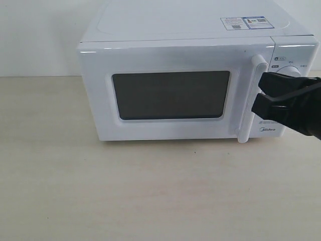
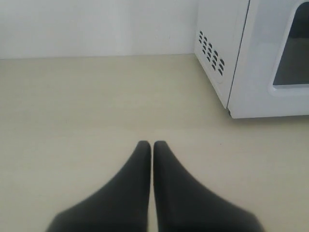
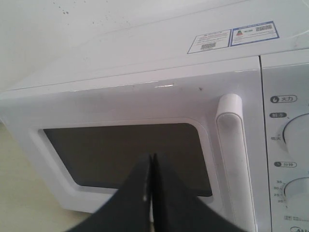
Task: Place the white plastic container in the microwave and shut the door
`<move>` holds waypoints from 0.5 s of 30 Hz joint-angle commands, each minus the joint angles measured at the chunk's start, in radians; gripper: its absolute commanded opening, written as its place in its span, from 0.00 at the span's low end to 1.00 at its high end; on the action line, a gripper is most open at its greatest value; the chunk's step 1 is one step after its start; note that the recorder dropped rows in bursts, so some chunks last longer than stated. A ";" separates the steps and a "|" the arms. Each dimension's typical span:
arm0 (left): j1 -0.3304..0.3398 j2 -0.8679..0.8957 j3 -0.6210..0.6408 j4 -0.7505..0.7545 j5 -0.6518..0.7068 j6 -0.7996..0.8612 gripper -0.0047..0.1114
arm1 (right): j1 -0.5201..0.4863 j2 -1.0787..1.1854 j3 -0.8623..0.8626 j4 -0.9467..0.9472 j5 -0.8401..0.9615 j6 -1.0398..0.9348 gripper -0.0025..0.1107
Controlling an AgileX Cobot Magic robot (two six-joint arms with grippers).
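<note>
White plastic container: not in any view. None on the desk [image 1: 100, 191] ahead of either end effector. It could be behind the door's dark window [image 3: 125, 154], but I can't tell through it.

Handling guess: light, thin-walled, smooth plastic. It likely flexes under squeeze, the lid may pop and it can slip. I'd grip across the short span just under the lid rim, with low force.

Door [image 1: 170, 60] sits flush on the microwave [image 1: 150, 20] and looks fully closed. If the box is inside, the task looks done. If not, the door has to open first.

Handle [image 1: 249, 115] is a stiff vertical bar with the hinge on the far side. Hook behind it and pull in an arc rather than pinching.

Right end effector [image 3: 151, 159]: fingers pressed together, empty, directly in front of the handle. Can't tell if it touches. The upper dial [image 1: 288, 70] is just behind it.

Left end effector [image 2: 152, 143]: fingers together, empty, low over the desk. The microwave's vented side wall [image 2: 212, 48] is ahead of it, off to one side.
</note>
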 commanded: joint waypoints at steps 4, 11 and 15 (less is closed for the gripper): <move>-0.006 -0.002 0.003 -0.011 0.002 -0.009 0.07 | -0.009 -0.004 0.008 -0.002 0.003 -0.002 0.02; -0.006 -0.002 0.003 -0.011 0.002 -0.009 0.07 | -0.009 -0.004 0.008 -0.002 0.003 -0.002 0.02; -0.006 -0.002 0.003 -0.011 0.002 -0.009 0.07 | -0.009 -0.004 0.008 -0.002 0.003 -0.002 0.02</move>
